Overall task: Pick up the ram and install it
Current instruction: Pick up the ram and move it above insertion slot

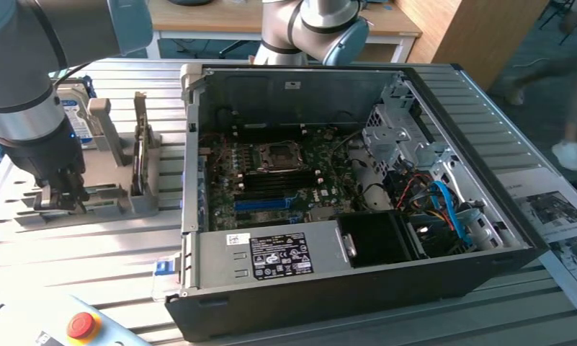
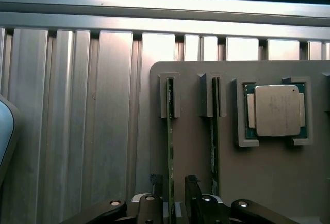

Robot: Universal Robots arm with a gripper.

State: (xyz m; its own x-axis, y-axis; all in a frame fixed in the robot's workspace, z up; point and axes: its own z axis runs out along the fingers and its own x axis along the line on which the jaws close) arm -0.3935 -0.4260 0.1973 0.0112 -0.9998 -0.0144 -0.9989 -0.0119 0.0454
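Note:
The ram is a thin green stick standing on edge in a slot of the grey holder. A second stick like it stands in the neighbouring slot. My gripper is low over the holder and open. One of its black fingers is on each side of the first ram's near end, with a small gap showing. In the exterior view, the gripper is down at the holder, on that view's left, beside the open computer case.
A processor chip lies in a recess of the holder beside the sticks. A hard drive and an upright card stand on the fixture. The motherboard with blue slots lies inside the case. A red stop button sits near the front.

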